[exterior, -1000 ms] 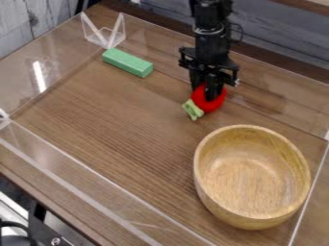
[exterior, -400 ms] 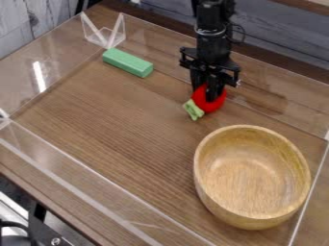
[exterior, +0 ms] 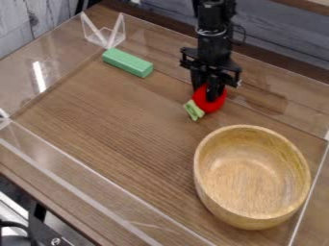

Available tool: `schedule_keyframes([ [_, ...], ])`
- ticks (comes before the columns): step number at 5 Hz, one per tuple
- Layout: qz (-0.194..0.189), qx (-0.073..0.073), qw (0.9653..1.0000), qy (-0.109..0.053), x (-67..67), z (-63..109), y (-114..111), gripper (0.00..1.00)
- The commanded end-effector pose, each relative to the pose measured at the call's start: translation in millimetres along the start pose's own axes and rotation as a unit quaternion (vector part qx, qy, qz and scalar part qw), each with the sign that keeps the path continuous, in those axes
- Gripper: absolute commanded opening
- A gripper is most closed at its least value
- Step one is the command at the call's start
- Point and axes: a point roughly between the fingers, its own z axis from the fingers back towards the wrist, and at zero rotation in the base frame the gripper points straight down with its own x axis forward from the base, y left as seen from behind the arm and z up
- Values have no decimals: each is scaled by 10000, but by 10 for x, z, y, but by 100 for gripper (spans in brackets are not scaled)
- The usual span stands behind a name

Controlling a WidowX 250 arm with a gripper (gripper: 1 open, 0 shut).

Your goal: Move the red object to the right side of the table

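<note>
camera view:
gripper (exterior: 211, 89): black, pointing straight down, jaws clamped on the red object (exterior: 213, 96)
red object: low on the counter (exterior: 115, 135), right of centre, light-green stem end poking out lower-left
wooden bowl (exterior: 252, 174): near the red object, front right, apart from it
green block (exterior: 127, 62): flat, back left, well apart from the gripper
counter edge: low clear walls
</note>
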Motion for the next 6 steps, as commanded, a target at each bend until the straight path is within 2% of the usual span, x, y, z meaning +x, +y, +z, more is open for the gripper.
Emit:
schedule_keyframes([
  [1,-189,-14,9997,147,-30,-149,-219,0],
  [5,-216,-10,9995,233,-42,-182,-309,0],
  [6,-187,-26,9996,228,-51,-149,-305,100],
])
